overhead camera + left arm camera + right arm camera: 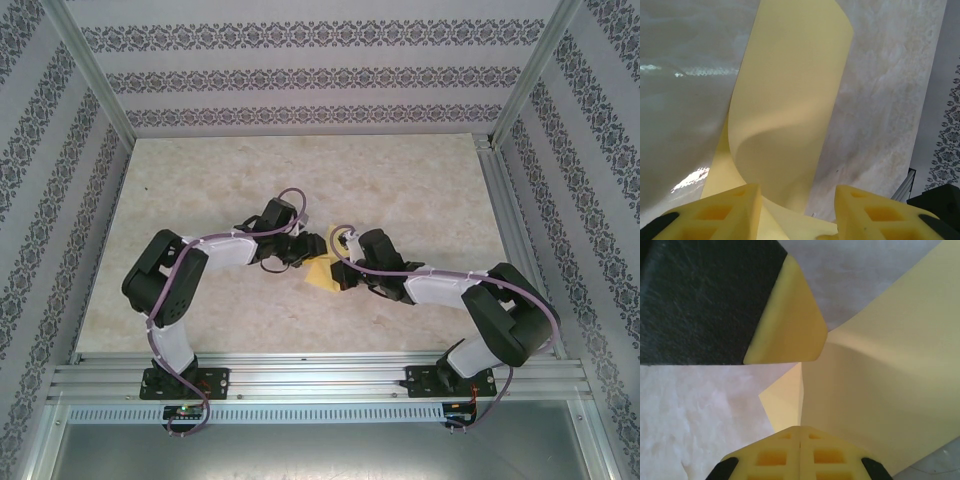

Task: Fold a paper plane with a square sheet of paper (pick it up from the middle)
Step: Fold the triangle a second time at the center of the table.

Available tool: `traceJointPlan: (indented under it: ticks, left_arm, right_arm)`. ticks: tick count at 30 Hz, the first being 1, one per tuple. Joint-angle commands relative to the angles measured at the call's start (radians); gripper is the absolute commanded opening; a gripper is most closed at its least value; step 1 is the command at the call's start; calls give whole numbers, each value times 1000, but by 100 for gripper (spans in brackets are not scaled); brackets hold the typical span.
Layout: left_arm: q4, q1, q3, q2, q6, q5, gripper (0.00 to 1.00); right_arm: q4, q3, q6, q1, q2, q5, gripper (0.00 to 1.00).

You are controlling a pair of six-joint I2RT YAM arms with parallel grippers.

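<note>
Right gripper [800,452] sat pinched shut on the square sheet of paper [880,390]; left gripper [797,200] gaped, sheet curling toward twelve o'clock. Looked light, floppy: best pinched along its crease.

On the beige marbled table [400,180], my white-and-black left arm [225,248] and right arm [440,288] meet near the middle. The bent pale-yellow sheet of paper [322,272] lies between my left gripper [301,253] at its ten o'clock and my right gripper [346,278] at its three o'clock.
</note>
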Motion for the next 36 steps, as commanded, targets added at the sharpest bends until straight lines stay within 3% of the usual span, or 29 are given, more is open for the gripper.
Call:
traceJointPlan:
  ticks: [1,25,29,36]
  left_arm:
    - [49,-14,21,14,-31,-1,44]
    - [53,-28,29,33,-40,-26,41]
    - [54,-28,27,32,-41,-29,40]
    - [55,-28,25,29,-41,-29,40]
  right_arm:
    - [46,-19,21,-11,-25,-21,4]
    - [89,19,114,-9,26,-94,30]
    - [93,20,114,-7,36,-81,28]
    - [83,33,110,-7,43,-47,11]
